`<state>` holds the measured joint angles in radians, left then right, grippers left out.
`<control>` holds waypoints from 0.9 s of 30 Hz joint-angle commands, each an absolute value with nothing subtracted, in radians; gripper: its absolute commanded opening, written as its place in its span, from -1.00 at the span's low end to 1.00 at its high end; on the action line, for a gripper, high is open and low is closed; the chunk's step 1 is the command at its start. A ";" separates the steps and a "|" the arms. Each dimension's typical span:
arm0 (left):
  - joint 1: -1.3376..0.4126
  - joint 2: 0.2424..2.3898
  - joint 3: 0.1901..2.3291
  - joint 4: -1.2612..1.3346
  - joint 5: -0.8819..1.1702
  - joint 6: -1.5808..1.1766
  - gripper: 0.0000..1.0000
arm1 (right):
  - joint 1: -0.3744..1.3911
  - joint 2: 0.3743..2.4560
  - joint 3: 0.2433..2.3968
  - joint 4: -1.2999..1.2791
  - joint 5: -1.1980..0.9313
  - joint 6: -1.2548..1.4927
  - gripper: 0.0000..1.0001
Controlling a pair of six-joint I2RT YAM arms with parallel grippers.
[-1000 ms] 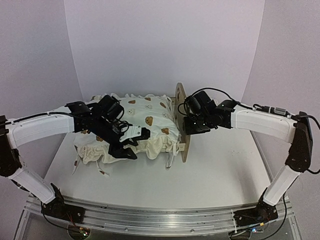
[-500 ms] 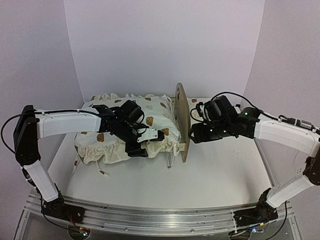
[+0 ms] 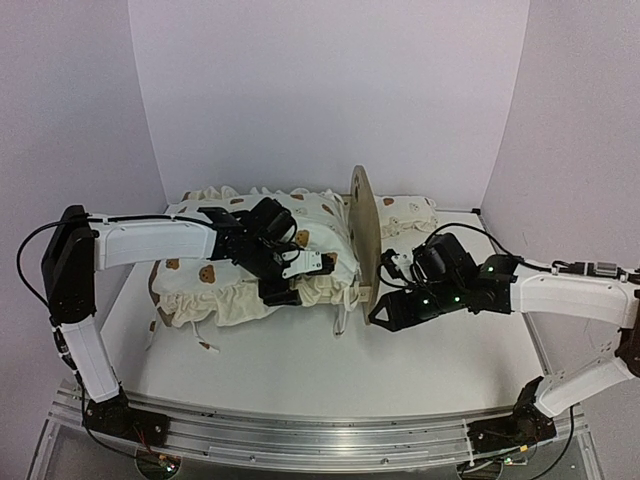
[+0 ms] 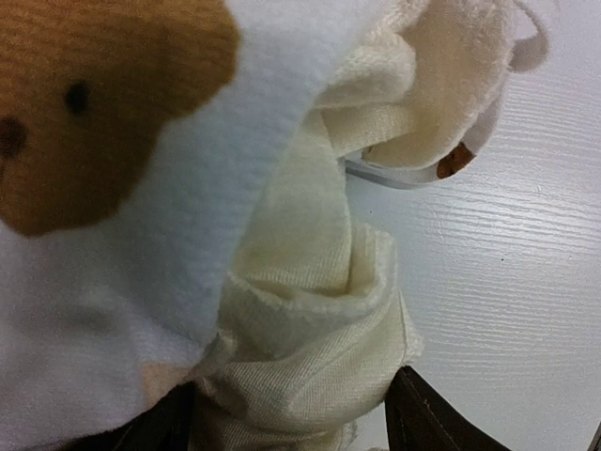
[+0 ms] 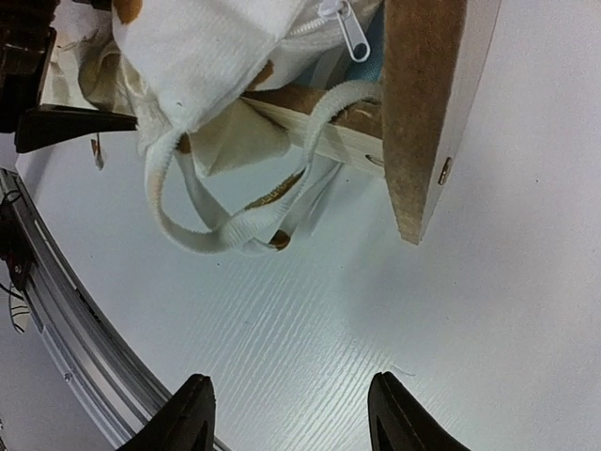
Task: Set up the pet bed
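The pet bed stands at the table's back centre, its wood headboard (image 3: 362,225) upright and edge-on. Cream bear-print bedding (image 3: 250,250) covers the rest of the frame. My left gripper (image 3: 285,287) is at the bedding's near edge, closing on a bunch of its cream ruffle (image 4: 310,329); the fabric fills the gap between the fingers (image 4: 423,423). My right gripper (image 3: 381,313) is open and empty, low over the table just near-right of the headboard's bottom corner (image 5: 423,160). In the right wrist view its fingers (image 5: 192,413) frame bare table.
White tie straps (image 5: 225,230) hang in loops from the bedding beside the headboard, and a zipper pull (image 5: 346,28) shows above them. A small bear-print pillow (image 3: 410,208) lies behind the headboard at the right. The table's metal front rail (image 5: 56,310) is close by.
My right gripper has dropped from beside the headboard down towards the table and nearer the front. My left gripper has shifted right along the bedding's front edge.
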<state>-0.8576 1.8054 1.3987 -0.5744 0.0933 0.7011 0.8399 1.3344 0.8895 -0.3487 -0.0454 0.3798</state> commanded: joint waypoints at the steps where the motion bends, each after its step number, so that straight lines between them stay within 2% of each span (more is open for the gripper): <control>1: -0.847 1.824 1.381 -0.522 0.085 0.691 0.35 | 0.842 1.314 0.862 -0.225 -0.076 0.364 0.10; 10: -0.847 1.860 1.324 -0.518 0.108 0.680 -0.06 | 0.916 1.370 0.685 0.127 -0.003 0.374 -0.01; 12: -0.847 1.862 1.315 -0.520 0.118 0.673 -0.20 | 0.933 1.398 0.662 0.199 0.027 0.376 -0.01; 15: -0.846 1.864 1.322 -0.544 0.137 0.660 -0.48 | 0.945 1.445 0.639 0.284 0.054 0.380 -0.02; 18: -0.847 1.863 1.375 -0.605 0.150 0.620 -0.94 | 0.947 1.481 0.615 0.388 0.081 0.395 -0.02; 20: -0.847 1.861 1.436 -0.679 0.171 0.584 -1.00 | 0.947 1.505 0.598 0.462 0.113 0.412 -0.04; 27: -0.849 1.846 1.696 -0.891 0.296 0.412 -1.00 | 0.949 1.599 0.576 0.672 0.233 0.443 -0.06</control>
<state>-0.8494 1.8969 1.5076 -0.7522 0.1990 0.5844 0.9434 1.5610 0.5865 0.4713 0.1331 0.4101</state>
